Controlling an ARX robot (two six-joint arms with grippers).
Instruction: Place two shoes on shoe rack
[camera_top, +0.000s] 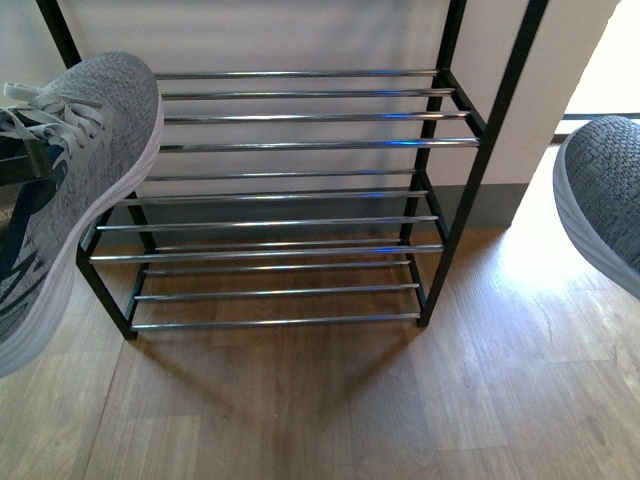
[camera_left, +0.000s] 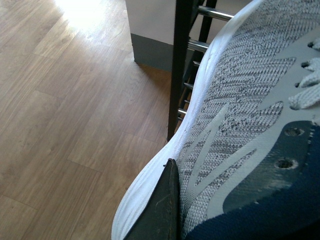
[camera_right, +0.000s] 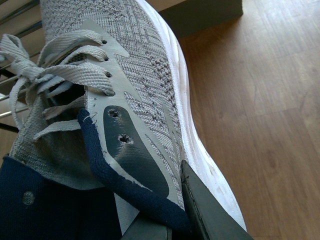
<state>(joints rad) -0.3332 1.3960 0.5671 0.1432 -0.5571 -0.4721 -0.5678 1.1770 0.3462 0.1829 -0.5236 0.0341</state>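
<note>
Gripping the left-hand grey knit sneaker (camera_top: 85, 140), the left end effector (camera_left: 175, 217) is closed on the shoe's side wall. One dark finger (camera_left: 161, 210) presses the white sole edge; the opposing finger is hidden. This sneaker hangs raised at the left of the front view, toe up, overlapping the left upright of the shoe rack (camera_top: 300, 145) — contact cannot be confirmed. The right end effector (camera_right: 182, 217) is likewise clamped on the right-hand grey knit sneaker (camera_top: 605, 190), one finger flat against its sole beside the navy collar (camera_right: 125, 185). Only this sneaker's toe shows in the front view — right of the rack, apart from it, above the wooden floor (camera_top: 300, 420).
</note>
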